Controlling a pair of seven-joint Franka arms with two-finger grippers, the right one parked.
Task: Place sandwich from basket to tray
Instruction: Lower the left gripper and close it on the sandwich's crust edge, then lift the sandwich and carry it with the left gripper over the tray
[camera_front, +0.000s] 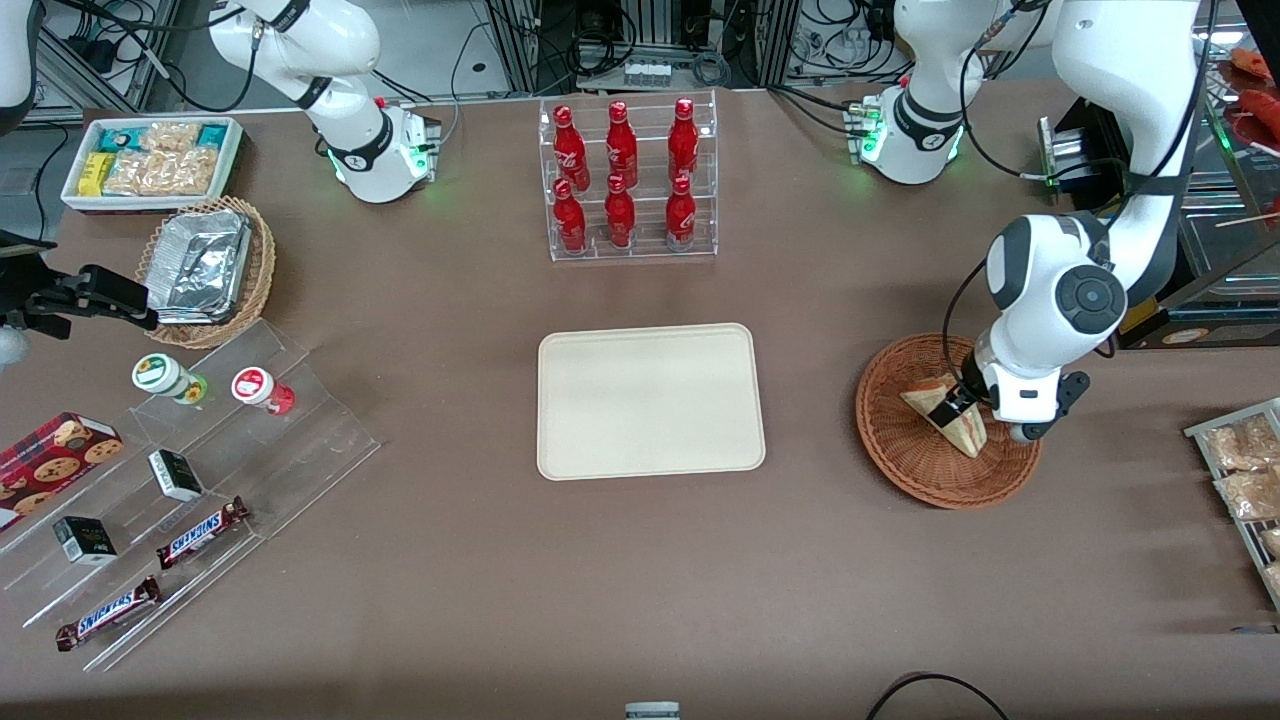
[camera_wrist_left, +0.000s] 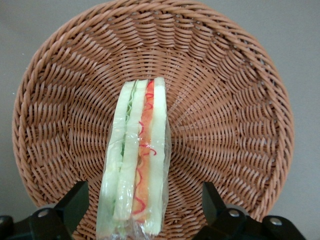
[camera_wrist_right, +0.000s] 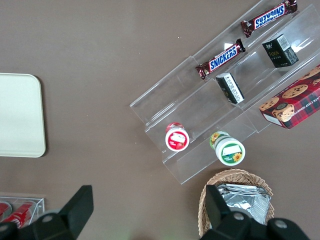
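Observation:
The sandwich (camera_front: 966, 434), a plastic-wrapped wedge of pale bread with orange and green filling, lies in the round reddish-brown wicker basket (camera_front: 900, 468) toward the working arm's end of the table. My gripper (camera_front: 950, 410) is above the basket and stands open. In the left wrist view the sandwich (camera_wrist_left: 137, 150) runs between the two black fingers (camera_wrist_left: 75, 202) with a gap on each side, and the basket (camera_wrist_left: 230, 110) fills the surroundings. The gripper (camera_wrist_left: 142, 205) is still above the wedge. The cream tray (camera_front: 650, 400) lies bare at the table's middle, its corner (camera_wrist_right: 20, 115) also in the right wrist view.
A clear rack of red bottles (camera_front: 628, 180) stands farther from the camera than the tray. Bagged snacks (camera_front: 1240, 470) lie at the working arm's table edge. Toward the parked arm's end are an acrylic stepped display (camera_front: 190, 470), a tan basket with foil container (camera_front: 205, 265) and a white snack bin (camera_front: 155, 160).

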